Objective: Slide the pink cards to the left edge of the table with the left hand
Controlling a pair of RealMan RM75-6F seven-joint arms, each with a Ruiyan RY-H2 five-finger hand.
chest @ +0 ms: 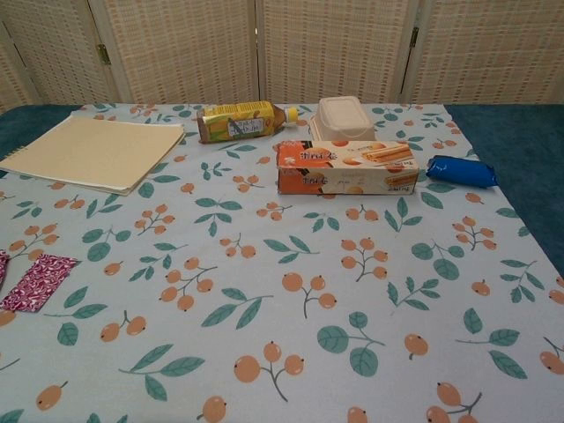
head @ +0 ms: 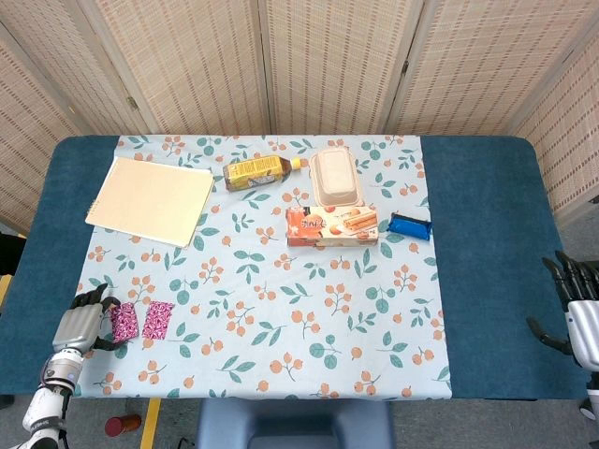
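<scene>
Head view, both hands. My left hand (head: 80,324) sat low at the near-left, back upward, its dark fingers (head: 94,297) curled forward and down; the thumb (head: 109,345) reached out to the side. Whether the fingertips pressed on anything I could not tell. Its wrist and forearm (head: 47,407) ran down toward the bottom-left corner. My right hand (head: 578,309) stood at the far right edge, partly cut off, fingers (head: 564,271) apart and pointing away from me, thumb (head: 543,334) spread inward, holding nothing. The chest view showed neither hand.
</scene>
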